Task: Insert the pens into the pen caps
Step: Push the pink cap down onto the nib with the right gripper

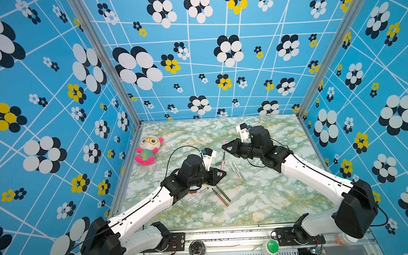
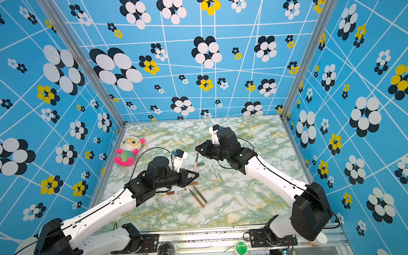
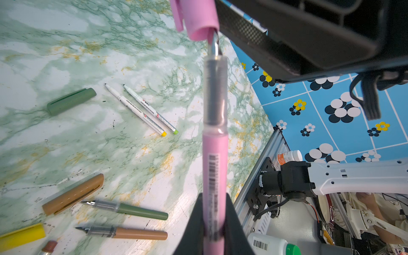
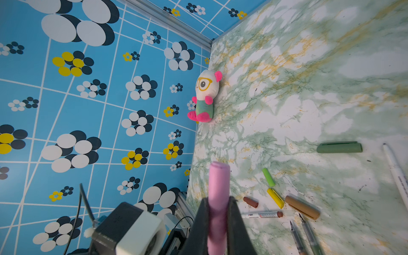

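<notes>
Capping of the pink pen [image 3: 215, 176] is the step in hand. Your left gripper [image 1: 221, 174] is clamped on its barrel and your right gripper [image 1: 224, 148] is clamped on the pink cap [image 3: 198, 19]. Both are held above the middle of the marble table [image 1: 262, 201], with the cap on the far side. The nib [image 3: 214, 44] sits at the cap's mouth, seemingly off-centre against its rim. You'll likely need to centre it, then press pen and cap together along one line.
</notes>
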Tool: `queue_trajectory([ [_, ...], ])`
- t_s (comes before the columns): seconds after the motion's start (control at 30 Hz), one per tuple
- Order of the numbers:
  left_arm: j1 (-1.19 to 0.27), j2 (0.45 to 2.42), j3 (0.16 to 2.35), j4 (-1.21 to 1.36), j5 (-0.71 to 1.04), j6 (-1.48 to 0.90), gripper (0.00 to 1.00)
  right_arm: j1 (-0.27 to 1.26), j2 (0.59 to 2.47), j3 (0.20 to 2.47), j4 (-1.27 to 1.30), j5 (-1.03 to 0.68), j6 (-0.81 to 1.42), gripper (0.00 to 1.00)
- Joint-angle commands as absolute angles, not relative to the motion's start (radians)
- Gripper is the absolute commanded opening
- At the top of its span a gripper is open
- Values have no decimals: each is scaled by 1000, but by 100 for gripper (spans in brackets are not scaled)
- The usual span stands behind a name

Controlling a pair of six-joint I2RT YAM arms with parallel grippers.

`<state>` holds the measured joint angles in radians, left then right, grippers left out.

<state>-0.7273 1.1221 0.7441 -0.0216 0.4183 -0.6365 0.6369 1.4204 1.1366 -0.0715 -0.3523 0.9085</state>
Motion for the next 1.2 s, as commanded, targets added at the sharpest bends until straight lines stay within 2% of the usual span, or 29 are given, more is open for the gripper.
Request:
queue_trajectory([
  [0.0,-733,1108,751,2,403,-638,0,647,1415,1118,-84,-339,891,0],
  [0.9,-734,1107,767,91,336,-692,0,737,1353,1078,-119,-215,757,0],
  [1.17,-734,1114,780,119,329,-695,0,744,1357,1051,-95,-230,779,0],
])
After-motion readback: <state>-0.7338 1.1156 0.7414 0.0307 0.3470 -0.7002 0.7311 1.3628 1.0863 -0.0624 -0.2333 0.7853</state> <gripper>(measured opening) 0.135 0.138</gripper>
